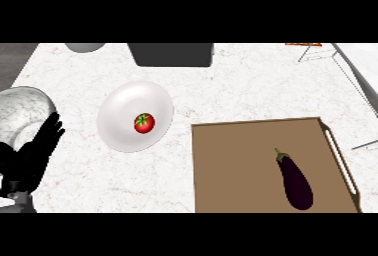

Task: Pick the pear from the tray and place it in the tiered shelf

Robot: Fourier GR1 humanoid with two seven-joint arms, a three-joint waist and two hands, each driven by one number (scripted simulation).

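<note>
A brown tray point(229, 170) lies at the lower right of the counter. On it I see a dark purple eggplant point(295, 182) with a green stem, and no pear anywhere. The wire frame of the tiered shelf point(353, 71) runs along the top right corner. My left hand point(33, 155) rests open at the left edge, fingers up, far from the tray and holding nothing. My right hand does not show.
A white plate point(122, 107) with a red tomato point(144, 123) on it sits left of the tray. A dark grey box point(173, 54) and a grey round object point(85, 47) stand at the counter's far edge.
</note>
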